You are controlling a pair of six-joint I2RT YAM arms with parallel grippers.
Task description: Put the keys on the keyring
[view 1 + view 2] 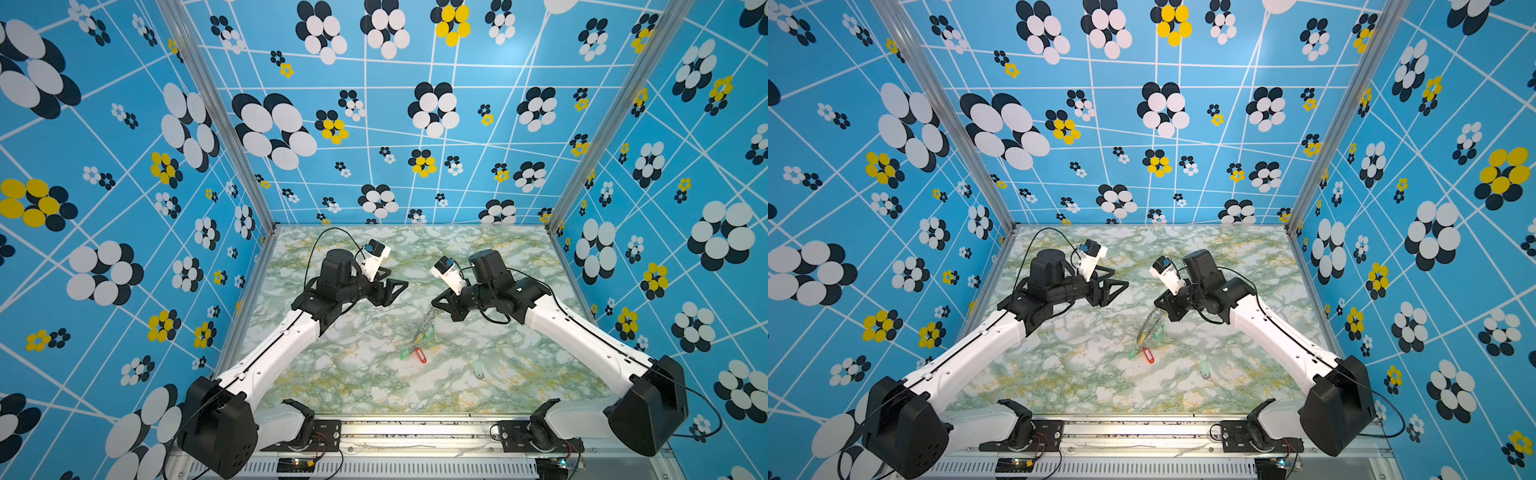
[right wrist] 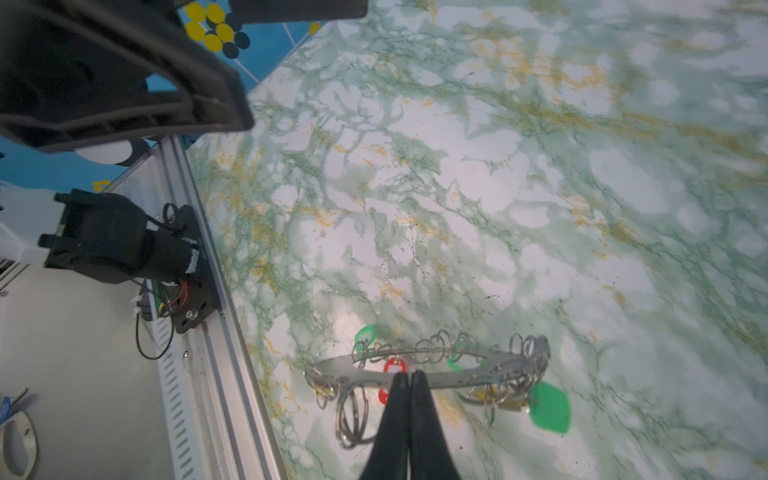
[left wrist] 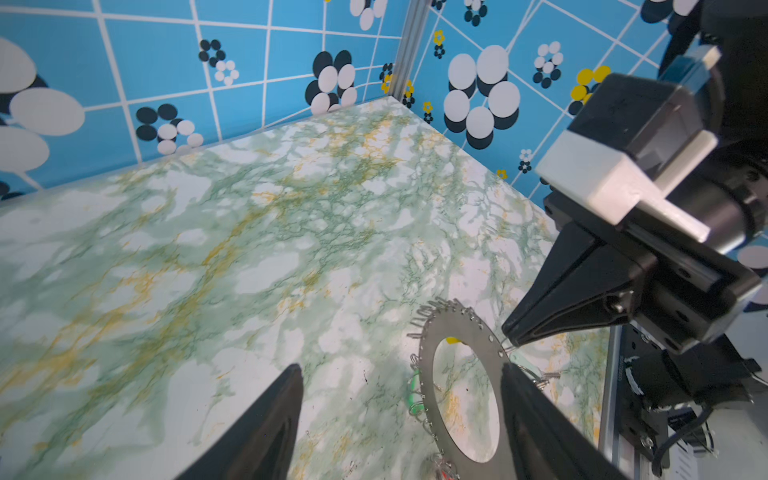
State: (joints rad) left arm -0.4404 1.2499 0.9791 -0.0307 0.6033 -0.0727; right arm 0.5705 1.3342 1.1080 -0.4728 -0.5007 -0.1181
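As the keyring (image 2: pixel 465 378) is clamped at its rim by the right pincer (image 2: pixel 409 374), it may be knocked loose by the wide-apart left pincer (image 3: pixel 401 368).

A marbled surface (image 1: pixel 332 374), white veined with green and yellow, fills the floor of the booth. Blue walls printed with white lines and white, black and yellow flowers stand at the far side (image 1: pixel 374 124), left (image 1: pixel 83 166) and right (image 1: pixel 685 166), joined by aluminium posts (image 1: pixel 216 112) in the far corners. Along the near edge runs a metal rail (image 1: pixel 415 428), then a slotted strip (image 1: pixel 374 469) with a small circuit board (image 1: pixel 295 462) and thin wires.
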